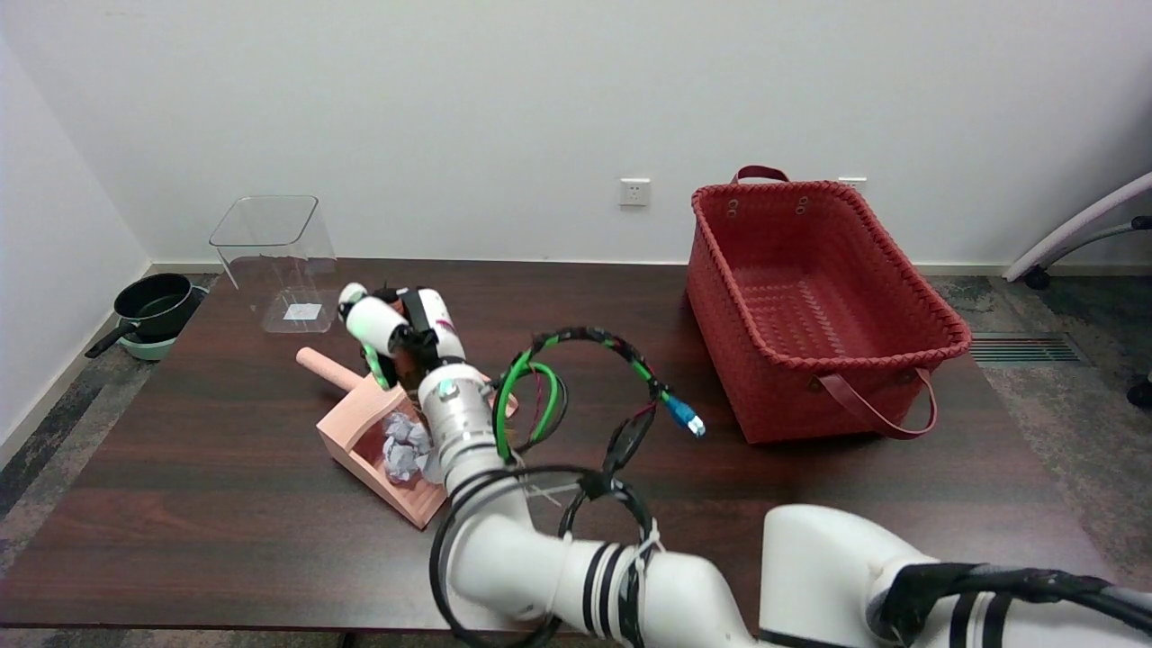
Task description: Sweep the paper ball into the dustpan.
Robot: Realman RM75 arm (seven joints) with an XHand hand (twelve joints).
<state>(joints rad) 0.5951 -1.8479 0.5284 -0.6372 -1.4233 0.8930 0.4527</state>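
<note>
Paper ball [405, 445]: crumpled pale paper, lying inside the pink dustpan, against its left wall; by how things lie, the sweeping looks done or nearly so.
How it will handle: judged light, soft and springy, easy to crush, likely to roll or bounce at a nudge; a gentle sideways push suits it better than a grip. If it must be picked up, a loose pinch across its bulk would do.
Dustpan [355, 430]: pinkish wooden scoop on the dark wooden table, handle pointing up-left toward the clear container, mouth facing the near edge and partly hidden by the arm; rigid and light, so it may slide if pushed.
Right hand [400, 333]: hovers over the back of the dustpan, near the handle; fingers curled in around something dark, but what it is and whether it is truly held I cannot tell.
Right arm [576, 558]: reaches from lower right, its wrist covering the dustpan's right side; cables loop around it.
Clear container [270, 261]: open-topped, at the far left of the table.
Red basket [810, 297]: woven, with handles, well apart to the right.
Table [225, 540]: dark wood.
Pan [153, 310]: black, on the floor left of the table.
</note>
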